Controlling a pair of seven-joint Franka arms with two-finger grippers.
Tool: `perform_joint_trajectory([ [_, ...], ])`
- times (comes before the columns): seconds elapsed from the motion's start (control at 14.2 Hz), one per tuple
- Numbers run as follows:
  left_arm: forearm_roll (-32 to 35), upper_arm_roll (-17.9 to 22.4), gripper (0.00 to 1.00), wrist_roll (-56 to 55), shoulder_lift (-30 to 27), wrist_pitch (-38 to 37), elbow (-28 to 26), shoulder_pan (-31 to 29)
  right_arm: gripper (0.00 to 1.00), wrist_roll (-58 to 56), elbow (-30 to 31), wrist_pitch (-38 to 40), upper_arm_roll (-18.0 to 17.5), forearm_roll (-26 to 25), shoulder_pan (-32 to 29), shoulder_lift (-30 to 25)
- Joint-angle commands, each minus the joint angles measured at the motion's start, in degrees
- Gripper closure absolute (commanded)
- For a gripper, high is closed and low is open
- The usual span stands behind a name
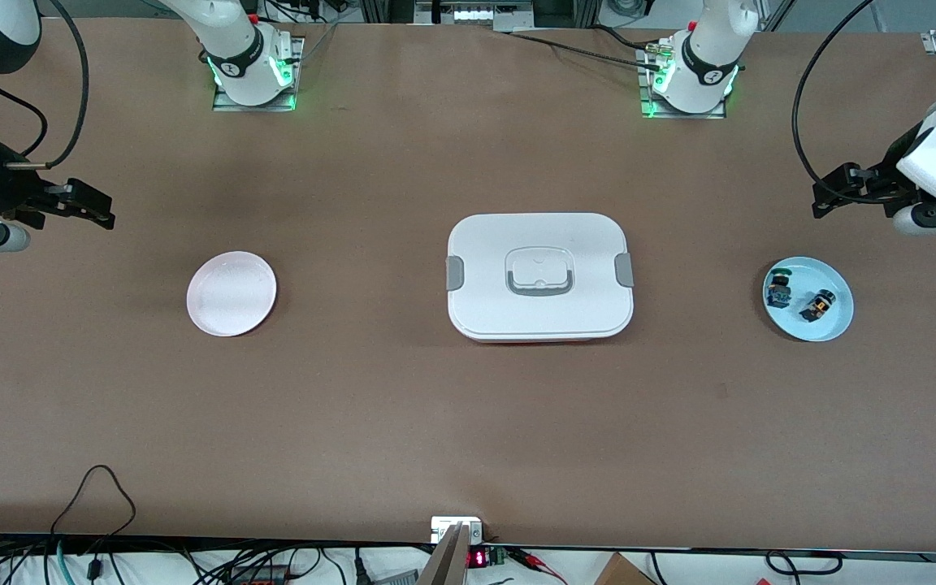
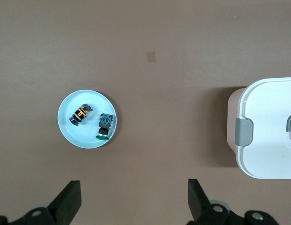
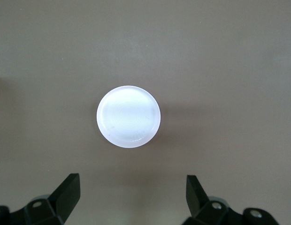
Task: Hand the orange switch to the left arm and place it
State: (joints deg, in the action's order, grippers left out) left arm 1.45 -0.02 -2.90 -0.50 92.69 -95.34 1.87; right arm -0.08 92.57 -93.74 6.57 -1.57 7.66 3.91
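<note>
Black fingers (image 2: 70, 199) of both grippers spread wide, holding nothing.

The box (image 1: 540, 276) sits mid-table, squarely blocking the straight lane between the blue plate (image 1: 834, 325) at its three o'clock and the pink plate (image 1: 231, 293) at nine. Bare tabletop (image 1: 468, 422) runs wide at the box's twelve and six.

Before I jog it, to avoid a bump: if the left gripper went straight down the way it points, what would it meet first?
Likely bare table beside the blue plate; the open left gripper isn't centred over the plate, though depth is unclear.
</note>
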Motion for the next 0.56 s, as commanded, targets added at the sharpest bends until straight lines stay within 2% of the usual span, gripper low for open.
perform_joint_trajectory([
  [0.0,-1.2,0.2,0.0,0.5,-0.7,0.1,-0.6,0.6,0.0,-0.7,-0.3,1.0,0.3,0.8,0.2,-0.7],
  [0.49,-0.7,0.3,0.0,0.4,-0.6,0.0,-0.5,0.5,0.0,-0.6,-0.3,1.0,0.2,0.8,0.3,-0.7],
])
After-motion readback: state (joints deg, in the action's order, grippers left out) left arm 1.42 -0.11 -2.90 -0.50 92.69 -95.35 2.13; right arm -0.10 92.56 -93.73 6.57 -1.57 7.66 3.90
